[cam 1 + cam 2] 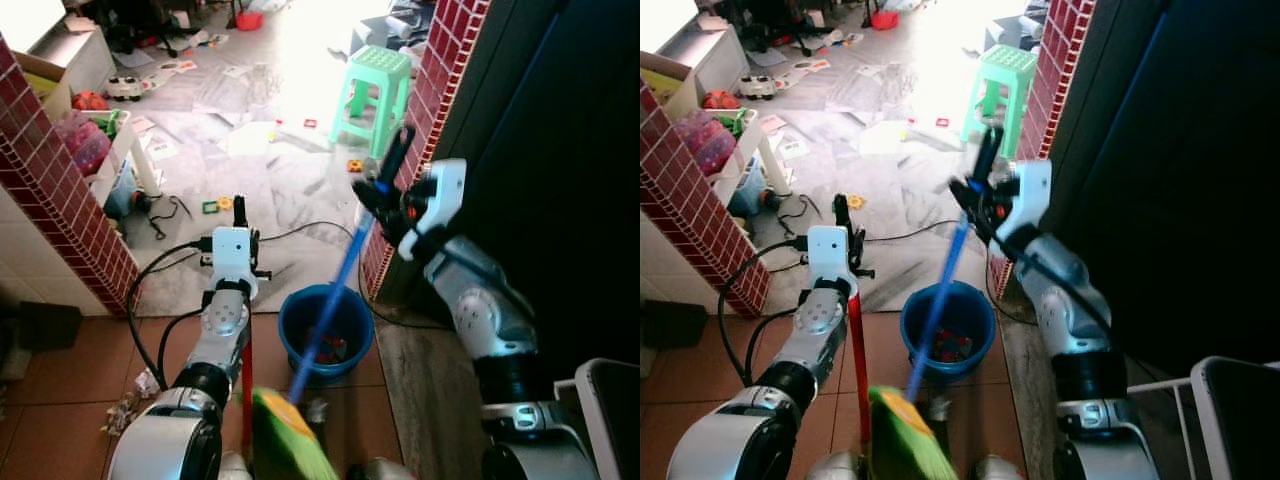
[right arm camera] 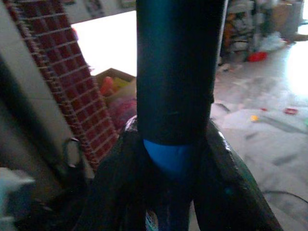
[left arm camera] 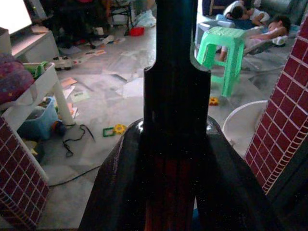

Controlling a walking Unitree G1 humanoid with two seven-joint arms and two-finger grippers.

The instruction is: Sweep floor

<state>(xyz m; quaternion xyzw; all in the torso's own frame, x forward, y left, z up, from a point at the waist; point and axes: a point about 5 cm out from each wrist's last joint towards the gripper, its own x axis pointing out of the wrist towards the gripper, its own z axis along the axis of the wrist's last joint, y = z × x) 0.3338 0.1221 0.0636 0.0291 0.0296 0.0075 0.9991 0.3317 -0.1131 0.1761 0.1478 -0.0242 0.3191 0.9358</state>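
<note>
Right pincer [image 1: 385, 185] clamped on blue broom handle [image 1: 330, 305], left pincer [image 1: 240, 215] on red handle [image 1: 855, 360], bucket [image 1: 300, 320] between.

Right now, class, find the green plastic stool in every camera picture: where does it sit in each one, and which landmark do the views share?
Left eye view: green stool, upper right of centre, beside the red brick pillar.
Right eye view: upper centre, left of that pillar.
Left wrist view: upper right, beyond the dark handle.
Right wrist view: I cannot find it.
Shared landmark: the red brick pillar.
</note>
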